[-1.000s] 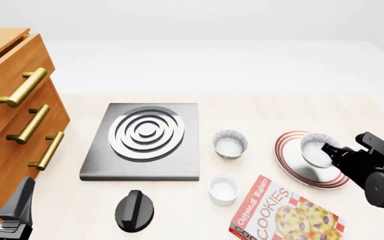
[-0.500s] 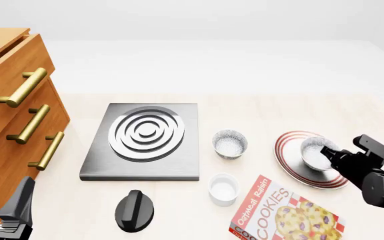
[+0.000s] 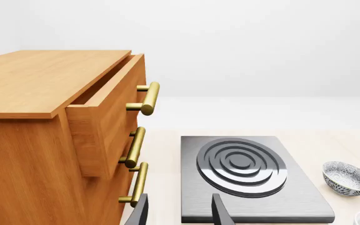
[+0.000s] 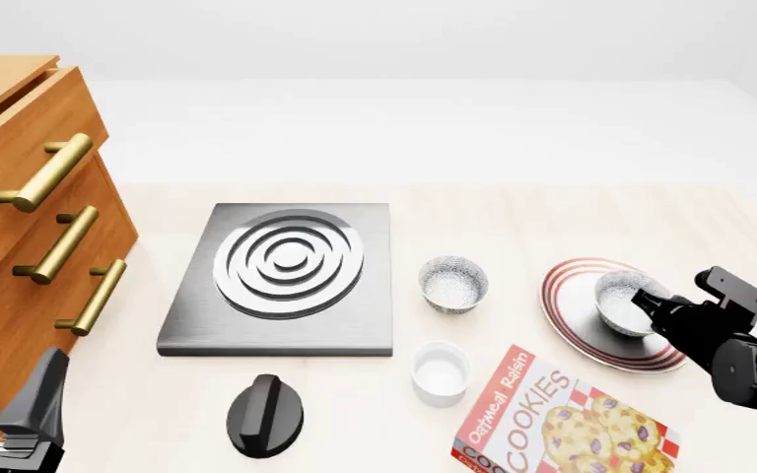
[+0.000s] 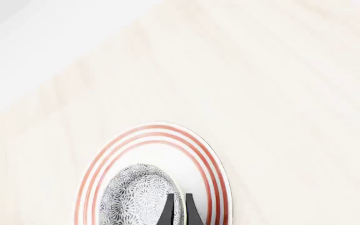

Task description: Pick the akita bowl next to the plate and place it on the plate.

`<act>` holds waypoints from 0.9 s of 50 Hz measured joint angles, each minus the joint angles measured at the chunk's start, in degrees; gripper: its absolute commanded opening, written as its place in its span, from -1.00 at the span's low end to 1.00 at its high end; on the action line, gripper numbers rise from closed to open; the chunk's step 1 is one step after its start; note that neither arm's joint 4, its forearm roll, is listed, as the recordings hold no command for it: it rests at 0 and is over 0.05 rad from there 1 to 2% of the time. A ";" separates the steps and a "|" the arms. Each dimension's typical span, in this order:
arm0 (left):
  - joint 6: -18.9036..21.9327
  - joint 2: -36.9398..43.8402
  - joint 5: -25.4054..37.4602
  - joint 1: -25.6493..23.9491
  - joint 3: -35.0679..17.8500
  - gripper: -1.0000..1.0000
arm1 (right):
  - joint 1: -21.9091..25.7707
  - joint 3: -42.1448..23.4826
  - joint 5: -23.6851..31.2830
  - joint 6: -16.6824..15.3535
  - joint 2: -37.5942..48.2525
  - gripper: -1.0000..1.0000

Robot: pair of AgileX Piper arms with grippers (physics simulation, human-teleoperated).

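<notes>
On the plate, toward the table's right side, sat the akita bowl, speckled grey-and-black outside and inside. Right gripper had its fingers nearly together, pinching the bowl's rim; right wrist view showed the two dark tips straddling the rim wall, with the plate's red rings visible round the bowl. Whether the bowl's base fully touched the plate could not be told.

A second speckled bowl stood left of the plate, apart from it, just right of the grey stove. Nearer the arms stood a small white cup, a black knob and a cookie box, the box's corner close to the plate's near edge.

Left gripper hung low at the near left, beside the wooden drawer cabinet with brass handles. Its fingers were apart and held nothing; left wrist view looked past them at the stove and cabinet, top drawer slightly open.
</notes>
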 measured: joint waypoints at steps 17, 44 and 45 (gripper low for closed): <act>0.00 0.00 0.00 0.00 0.00 1.00 | 0.14 -0.12 0.71 0.67 -0.55 1.00; 0.00 0.00 0.00 0.00 0.00 1.00 | -0.53 -0.40 6.43 3.85 -8.98 1.00; 0.00 0.00 0.00 0.00 0.00 1.00 | -0.60 -0.37 6.70 3.97 -9.52 1.00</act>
